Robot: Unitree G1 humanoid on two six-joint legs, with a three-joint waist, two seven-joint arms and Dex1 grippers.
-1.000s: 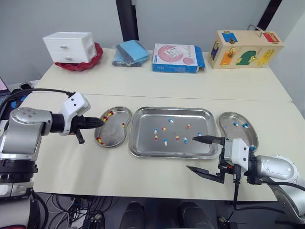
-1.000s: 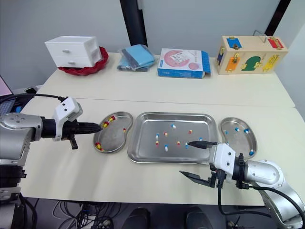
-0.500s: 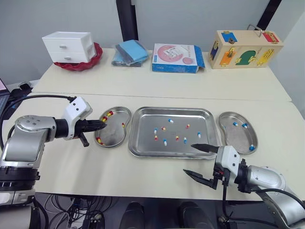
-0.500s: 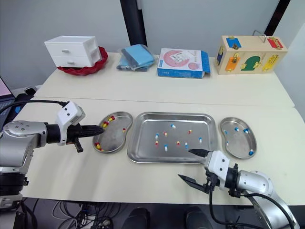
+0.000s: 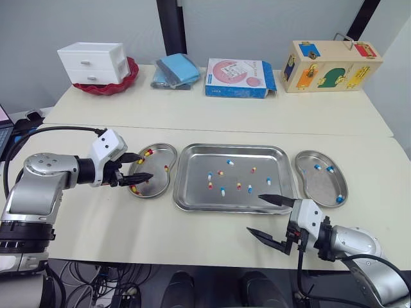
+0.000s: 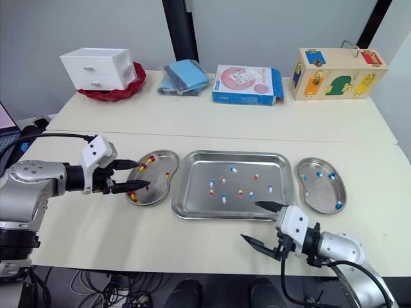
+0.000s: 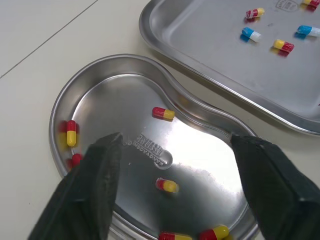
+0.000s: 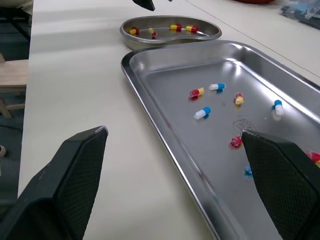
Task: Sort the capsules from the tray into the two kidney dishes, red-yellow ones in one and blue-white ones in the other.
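Hovering over the outer part of the left kidney dish (image 5: 157,184), the left gripper (image 5: 146,165) has its jaws apart with nothing between them; several red-yellow capsules (image 5: 148,153) lie in that dish. The tray (image 5: 231,147) sits in the middle of the surface (image 5: 192,122) and holds a scatter of red-yellow and blue-white capsules (image 5: 223,191). The right kidney dish (image 5: 321,185), just beside the tray's right end, holds three blue-white ones. The right gripper (image 5: 255,213) is at the tray's front right corner, jaws wide apart, one tip over the front rim and the other over bare surface. From the left wrist view, the two black fingers (image 7: 95,175) straddle the left dish, where one red-yellow capsule (image 7: 163,113) lies near the dish's waist and others lie along its walls, with the tray's corner just beyond. From the right wrist view, the spread fingers (image 8: 75,170) frame the tray's long rim, loose capsules of both colours lie on its floor, and the left dish with its red-yellow capsules stands past the far end.
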